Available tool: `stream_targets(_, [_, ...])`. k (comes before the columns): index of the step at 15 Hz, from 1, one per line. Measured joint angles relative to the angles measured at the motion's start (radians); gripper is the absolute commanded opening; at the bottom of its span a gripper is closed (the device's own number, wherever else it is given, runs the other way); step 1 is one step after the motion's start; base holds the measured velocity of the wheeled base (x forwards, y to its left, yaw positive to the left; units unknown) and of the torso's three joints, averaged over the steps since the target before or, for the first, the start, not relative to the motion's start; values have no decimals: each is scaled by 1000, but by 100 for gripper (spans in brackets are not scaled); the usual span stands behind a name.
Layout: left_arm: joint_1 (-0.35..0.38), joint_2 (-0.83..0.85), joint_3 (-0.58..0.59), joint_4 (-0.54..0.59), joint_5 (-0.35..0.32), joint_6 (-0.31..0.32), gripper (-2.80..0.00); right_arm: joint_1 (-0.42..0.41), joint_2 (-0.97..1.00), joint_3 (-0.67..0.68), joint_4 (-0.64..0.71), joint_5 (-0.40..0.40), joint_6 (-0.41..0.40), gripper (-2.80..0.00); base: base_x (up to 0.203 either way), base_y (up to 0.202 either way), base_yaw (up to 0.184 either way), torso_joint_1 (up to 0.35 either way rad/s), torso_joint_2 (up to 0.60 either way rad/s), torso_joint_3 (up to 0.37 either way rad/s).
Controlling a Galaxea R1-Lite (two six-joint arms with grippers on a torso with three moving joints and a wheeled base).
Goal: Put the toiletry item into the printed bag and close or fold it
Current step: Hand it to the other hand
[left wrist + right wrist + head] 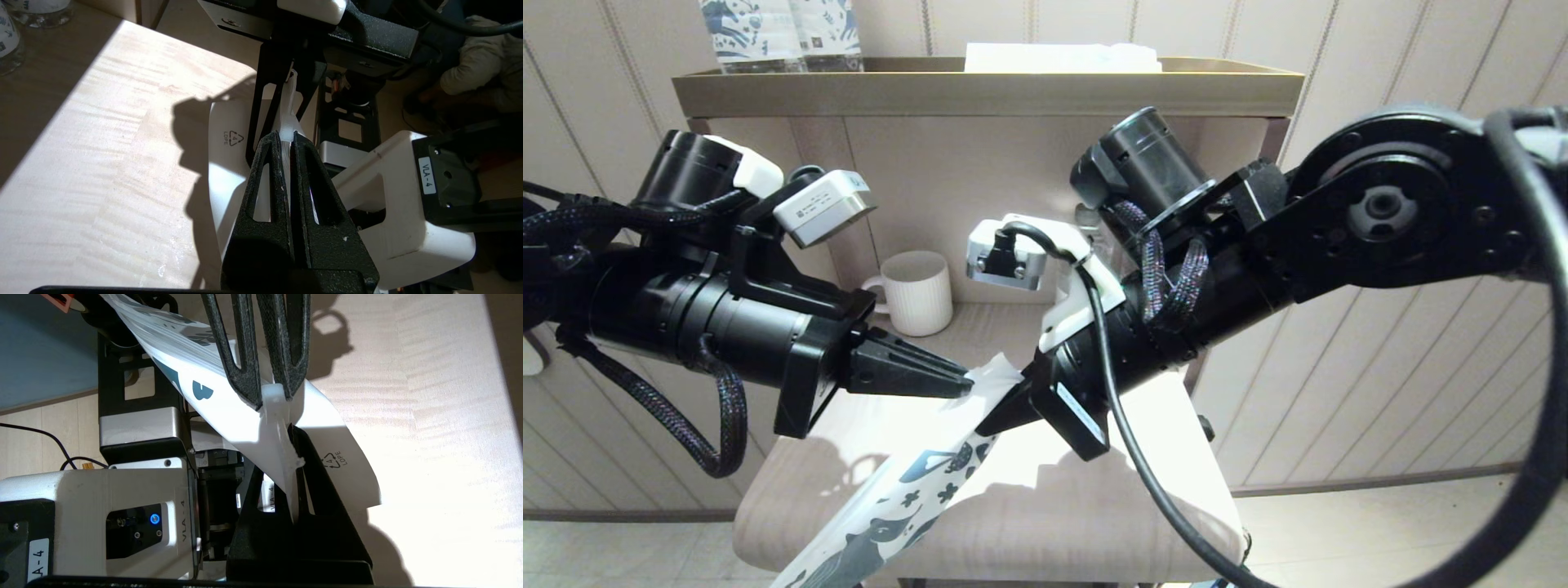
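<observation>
The printed bag (907, 490) is white with dark blue flowers and a horse, and it hangs slanting down over the table's front edge. My left gripper (968, 382) is shut on the bag's plain white top edge. My right gripper (984, 426) is shut on the same edge from the opposite side, tip to tip with the left. In the left wrist view the left gripper (287, 136) pinches a fold of the printed bag (229, 163). The right wrist view has the right gripper (293, 433) clamping the bag (229, 412). The toiletry item is hidden.
A white ribbed mug (917, 291) stands at the back of the pale wooden table (1045, 506). Above it runs a shelf (980, 86) carrying horse-print bottles (780, 33) and a flat white packet (1062, 57). Panelled walls close in behind and to both sides.
</observation>
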Motion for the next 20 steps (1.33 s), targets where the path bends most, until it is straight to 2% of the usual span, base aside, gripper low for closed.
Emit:
stream_targets(10, [1,7,0,2,1,0,-280,-15,-24,38,1,-3,-7,-280,0,0,0,0,0,0])
stream_targets(14, [3,-3,-17,1,4,-16,-280,-16,-23,37,1,-12,-5,-280,0,0,0,0,0,0])
stream_targets(17, [34,-21,-36,-1,4,-39,-280,-5,-17,18,0,-33,-5,-280,0,0,0,0,0,0])
stream_targets(18, [35,-27,-40,0,5,-50,0,-1,-11,9,1,-34,-4,-280,0,0,0,0,0,0])
stream_targets(20, [37,-41,-41,0,11,-60,0,6,4,-7,1,-65,-4,-280,0,0,0,0,0,0])
